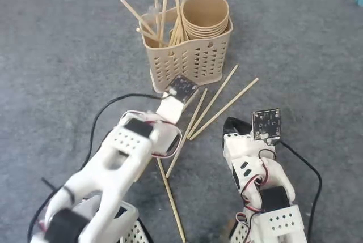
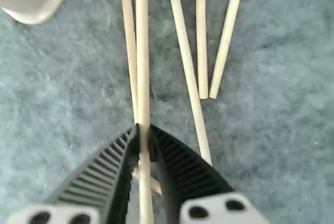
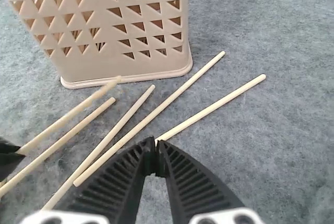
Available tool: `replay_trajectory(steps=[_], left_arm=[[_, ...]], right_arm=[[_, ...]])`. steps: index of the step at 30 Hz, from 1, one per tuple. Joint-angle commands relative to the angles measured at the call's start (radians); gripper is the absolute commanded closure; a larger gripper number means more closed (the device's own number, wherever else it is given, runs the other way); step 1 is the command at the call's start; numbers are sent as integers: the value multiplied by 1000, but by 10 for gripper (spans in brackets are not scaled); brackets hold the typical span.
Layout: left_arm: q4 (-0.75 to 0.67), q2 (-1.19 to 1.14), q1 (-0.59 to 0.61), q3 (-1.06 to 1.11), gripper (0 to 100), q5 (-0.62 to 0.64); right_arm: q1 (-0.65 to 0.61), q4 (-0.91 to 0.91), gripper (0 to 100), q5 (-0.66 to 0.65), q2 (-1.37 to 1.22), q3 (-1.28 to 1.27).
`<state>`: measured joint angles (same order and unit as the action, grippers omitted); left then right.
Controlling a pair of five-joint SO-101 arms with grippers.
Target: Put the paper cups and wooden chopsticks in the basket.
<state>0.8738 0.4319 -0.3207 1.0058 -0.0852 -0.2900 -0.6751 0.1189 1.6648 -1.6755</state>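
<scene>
- The left claw [image 2: 140, 130] sits low over the grey surface [image 1: 68, 56], just in front of the basket. Its jaws are pinched tight on one wooden chopstick [image 2: 141, 51], which runs straight out ahead between them.
- The held chopstick's far end comes close to the foot of the basket [image 1: 187, 62].
- The basket stands upright at the back of the surface. A bunch of chopsticks [image 1: 164, 16] leans in its left side, and a nested stack of paper cups [image 1: 207, 13] fills its right side.
- Several loose chopsticks [image 1: 224, 109] lie flat on the surface between the two arms, fanning out from in front of the basket.
- The right claw [image 3: 155, 145] points toward the basket, its jaws closed tip to tip on nothing. One loose chopstick passes behind its tips.
</scene>
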Motion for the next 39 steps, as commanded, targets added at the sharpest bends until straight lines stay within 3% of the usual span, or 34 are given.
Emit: replay_trajectory(steps=[1, 9, 12, 18, 26, 31, 36, 39], left_arm=[[9, 149, -5, 42, 987, -8], [169, 411, -6, 50, 987, -9], [192, 572, 18, 87, 987, -6], [54, 948, 169, 323, 987, -2], [43, 1323, 313, 516, 987, -2], [5, 1390, 353, 625, 987, -2], [-97, 1387, 354, 670, 987, -2], [-153, 1384, 356, 680, 987, -2]], right_arm=[[10, -4, 991, -5, 21, -15], [8, -5, 991, 6, 21, -15], [4, -5, 990, 98, 24, -8], [2, -148, 990, 123, 19, 123], [-48, -177, 990, 117, 16, 175], [-97, -176, 990, 123, -107, 250], [-91, -111, 991, 124, -394, 402], [-91, -50, 990, 189, -596, 494]])
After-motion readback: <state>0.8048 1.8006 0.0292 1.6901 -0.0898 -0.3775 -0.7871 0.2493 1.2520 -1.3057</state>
